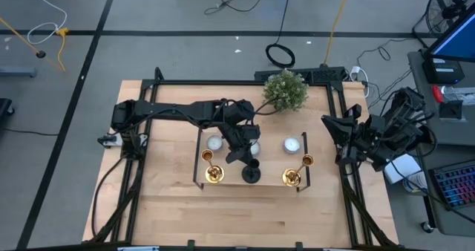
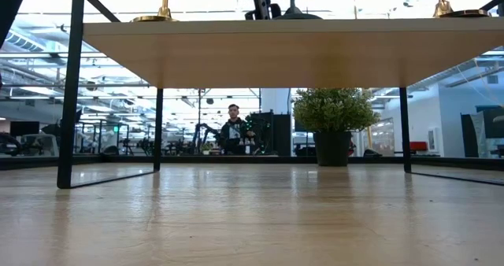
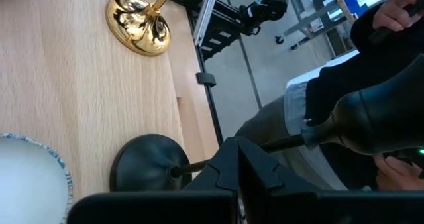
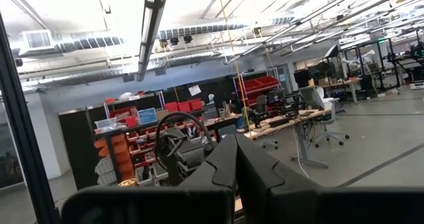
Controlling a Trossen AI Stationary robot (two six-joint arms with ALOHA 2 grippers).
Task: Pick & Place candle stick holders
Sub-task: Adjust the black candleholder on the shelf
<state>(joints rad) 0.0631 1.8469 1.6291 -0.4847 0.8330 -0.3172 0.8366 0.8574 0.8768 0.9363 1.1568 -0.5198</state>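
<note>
Black round-based candle stick holder (image 1: pixel 251 174) stands between two gold ones (image 1: pixel 213 174) (image 1: pixel 291 177); closed left gripper (image 1: pixel 242 154) sits at its 11 o'clock, white candle (image 1: pixel 215 142) beside; right gripper (image 1: pixel 338 136) closed.

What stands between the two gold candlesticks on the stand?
The black holder, with the left gripper over it, stands between the gold candlesticks; the high view shows it.

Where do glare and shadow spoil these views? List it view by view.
Low view: the bright hall behind backlights the scene, leaving the stand underside shaded and the plant dark. Left wrist view: the gold candlestick base throws mirror-like highlights. Right wrist view: the ceiling light strip is blown out white. High view: the table is evenly lit, with only faint shadows.
</note>
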